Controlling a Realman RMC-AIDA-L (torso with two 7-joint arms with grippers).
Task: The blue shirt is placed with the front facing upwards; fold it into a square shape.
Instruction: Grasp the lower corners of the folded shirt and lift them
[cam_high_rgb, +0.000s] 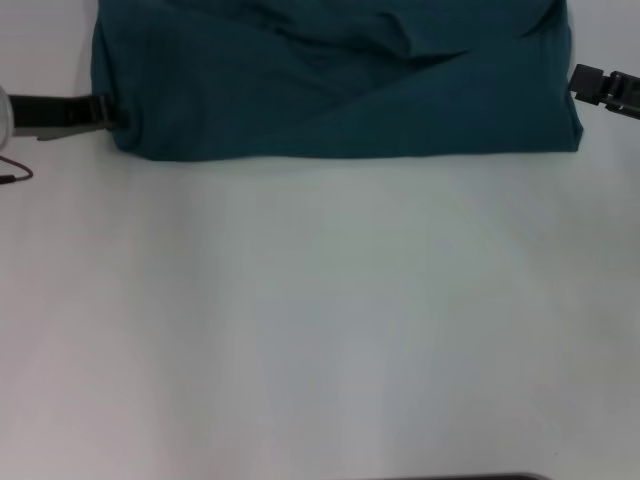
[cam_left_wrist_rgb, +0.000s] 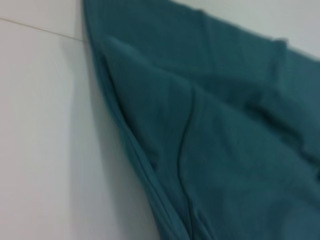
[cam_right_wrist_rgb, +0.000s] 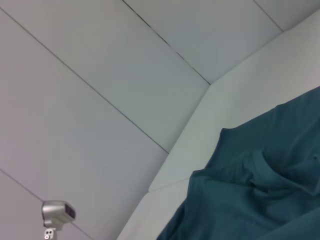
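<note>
The blue shirt lies folded at the far side of the white table, plain teal side up, with creases across it. Its near edge runs straight across the head view. My left gripper reaches in from the left and touches the shirt's near left corner. My right gripper sits just off the shirt's right edge, apart from the cloth. In the left wrist view the shirt shows layered folds and a seam. The right wrist view shows the shirt bunched at the table's far edge.
White wall panels rise behind the table. A small grey device hangs on the wall. A thin cable loops at the left edge near my left arm. A dark edge shows at the near rim.
</note>
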